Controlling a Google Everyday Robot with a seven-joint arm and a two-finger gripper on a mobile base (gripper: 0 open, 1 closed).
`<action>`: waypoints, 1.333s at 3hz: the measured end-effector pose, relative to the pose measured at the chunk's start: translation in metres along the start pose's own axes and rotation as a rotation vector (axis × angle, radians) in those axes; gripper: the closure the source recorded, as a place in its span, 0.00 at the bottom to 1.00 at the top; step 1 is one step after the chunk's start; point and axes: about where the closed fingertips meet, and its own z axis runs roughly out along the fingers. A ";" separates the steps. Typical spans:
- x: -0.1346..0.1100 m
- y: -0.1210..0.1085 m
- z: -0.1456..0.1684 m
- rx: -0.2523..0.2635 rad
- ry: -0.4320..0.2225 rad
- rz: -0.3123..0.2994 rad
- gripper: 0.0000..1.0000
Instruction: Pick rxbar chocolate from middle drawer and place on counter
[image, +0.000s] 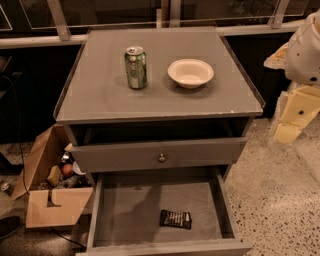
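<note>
A small flat black rxbar chocolate (175, 219) lies in the shallow grey middle drawer (125, 212), bottom centre. The pale gripper (294, 117) hangs at the right edge, well apart from it — it is wide open.

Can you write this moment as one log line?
bar: in open drawer, untouched | pincer: right of counter, away from bar | on counter: can, bowl

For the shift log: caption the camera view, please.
Open middle drawer holds rxbar chocolate; soda can and bowl stand on the counter; pincer hangs to its right.
</note>
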 end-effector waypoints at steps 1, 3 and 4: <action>0.000 0.000 0.000 0.000 0.000 0.000 0.00; -0.022 0.038 0.059 -0.049 -0.087 -0.026 0.00; -0.045 0.063 0.116 -0.100 -0.148 -0.054 0.00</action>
